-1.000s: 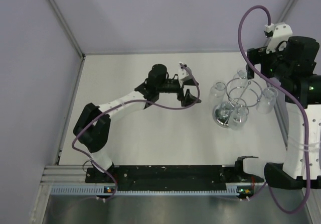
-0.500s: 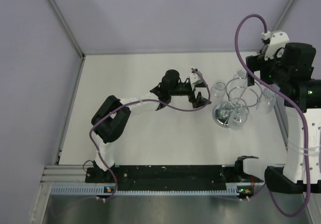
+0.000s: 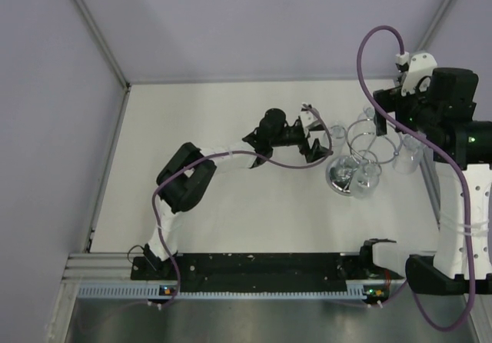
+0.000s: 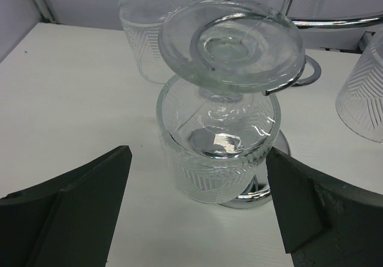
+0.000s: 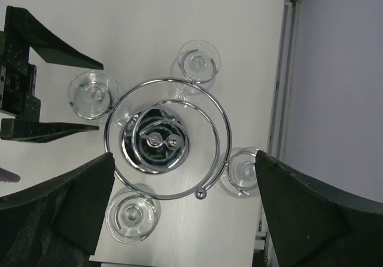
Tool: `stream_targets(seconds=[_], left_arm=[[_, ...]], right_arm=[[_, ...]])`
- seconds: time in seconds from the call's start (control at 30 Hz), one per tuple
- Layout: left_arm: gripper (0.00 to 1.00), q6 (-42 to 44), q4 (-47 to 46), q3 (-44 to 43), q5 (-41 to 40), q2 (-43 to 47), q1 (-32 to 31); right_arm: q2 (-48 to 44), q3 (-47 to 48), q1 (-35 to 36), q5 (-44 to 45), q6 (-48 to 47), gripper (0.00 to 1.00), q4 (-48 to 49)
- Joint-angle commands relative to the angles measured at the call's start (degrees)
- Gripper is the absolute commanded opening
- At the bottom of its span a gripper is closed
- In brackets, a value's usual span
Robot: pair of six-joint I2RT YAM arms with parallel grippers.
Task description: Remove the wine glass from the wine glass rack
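Note:
The chrome wine glass rack [image 3: 367, 139] stands at the right on its mirror disc base [image 3: 342, 176]. Several clear wine glasses hang upside down from its arms. My left gripper [image 3: 317, 137] is open at the leftmost wine glass [image 3: 335, 134]. In the left wrist view that glass's bowl [image 4: 218, 159] sits between my open fingers [image 4: 84, 213] without touching them, and its foot [image 4: 230, 42] rests in a wire ring. My right gripper [image 5: 184, 154] is open high above the rack [image 5: 167, 141], looking straight down on it. The left glass [image 5: 93, 93] shows there too.
Other glasses hang at the far side [image 5: 198, 60], the right [image 5: 242, 170] and the near side [image 5: 130, 216] of the rack. A metal frame rail [image 5: 276, 99] runs along the table's right edge. Purple walls enclose the back and left.
My left arm has reached right across the table, bringing its open gripper to the leftmost glass. My right arm has shifted slightly lower above the rack.

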State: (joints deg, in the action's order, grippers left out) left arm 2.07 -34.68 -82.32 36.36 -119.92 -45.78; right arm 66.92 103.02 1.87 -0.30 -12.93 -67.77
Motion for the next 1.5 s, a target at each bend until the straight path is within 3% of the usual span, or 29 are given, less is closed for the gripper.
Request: stream_targets(seconds=[0.0, 0.43, 0.73, 1.1, 1.2, 1.37, 1.47], left_arm=[[0.99, -0.7, -4.3, -4.3, -1.1, -1.0, -0.8], [0.99, -0.5, -4.1, -4.6, 0.6, -2.1, -1.9], [0.86, 0.6, -4.0, -5.1, 2.2, -2.2, -2.4], [0.55, 0.3, -4.3, -2.1, -0.9, 2.0, -2.5], [0.39, 0.1, -5.0, -1.1, -0.9, 2.8, -2.5], [0.00, -0.4, -6.3, 0.5, -0.9, 4.3, -2.5], [0.00, -0.3, -7.0, 1.5, -1.7, 5.7, -2.5]], right_arm=[[-0.4, -1.0, 0.5, -0.8, -0.3, 0.98, 0.1], [-0.1, -2.3, 0.5, -1.8, -0.2, 0.98, 0.2], [0.0, -2.7, 0.5, -1.8, -0.3, 0.98, 0.4], [0.0, -4.1, 0.6, -2.2, -0.3, 0.98, 1.4], [0.1, -4.8, 0.5, -2.4, 0.1, 0.97, 1.9], [0.0, -4.8, 0.5, -2.3, 0.2, 0.97, 2.1], [0.0, -4.5, 0.6, -2.1, 0.0, 0.97, 2.0]])
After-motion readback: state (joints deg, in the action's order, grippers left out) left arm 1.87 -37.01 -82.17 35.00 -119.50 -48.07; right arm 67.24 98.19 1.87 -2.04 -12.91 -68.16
